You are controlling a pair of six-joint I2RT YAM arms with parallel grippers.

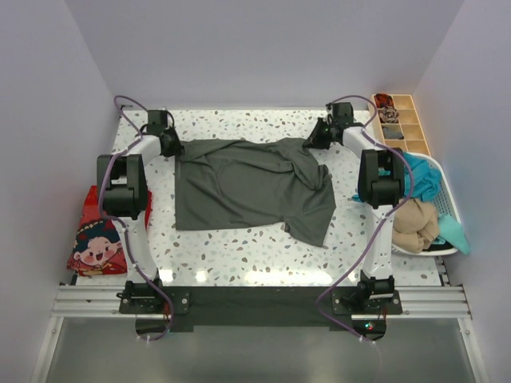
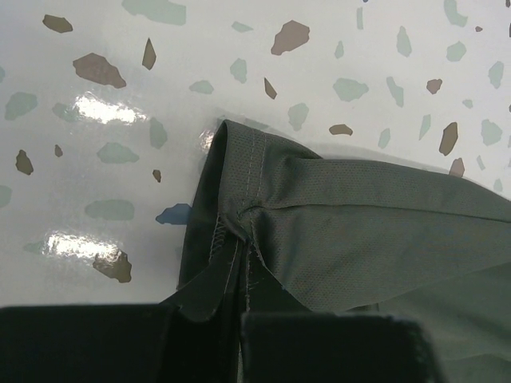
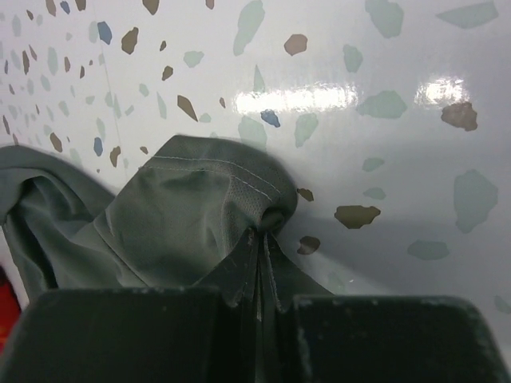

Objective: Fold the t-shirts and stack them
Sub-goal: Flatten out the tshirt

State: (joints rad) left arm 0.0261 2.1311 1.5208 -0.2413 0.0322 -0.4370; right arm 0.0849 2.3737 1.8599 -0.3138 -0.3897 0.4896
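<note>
A dark grey-green t-shirt (image 1: pixel 247 191) lies spread on the speckled table, its right part folded over and crumpled. My left gripper (image 1: pixel 172 145) is shut on the shirt's far left corner; the left wrist view shows the hemmed corner (image 2: pixel 263 215) pinched between the jaws. My right gripper (image 1: pixel 314 140) is shut on the shirt's far right corner, where the cloth (image 3: pixel 200 215) bunches into the jaws. A red bag with a cartoon face (image 1: pixel 97 239) lies at the table's left edge. Teal (image 1: pixel 419 179) and tan (image 1: pixel 415 223) t-shirts lie in the basket.
A white plastic basket (image 1: pixel 449 199) stands at the right edge. Behind it sits a wooden tray with compartments (image 1: pixel 403 124) holding small items. Walls close in on the left, back and right.
</note>
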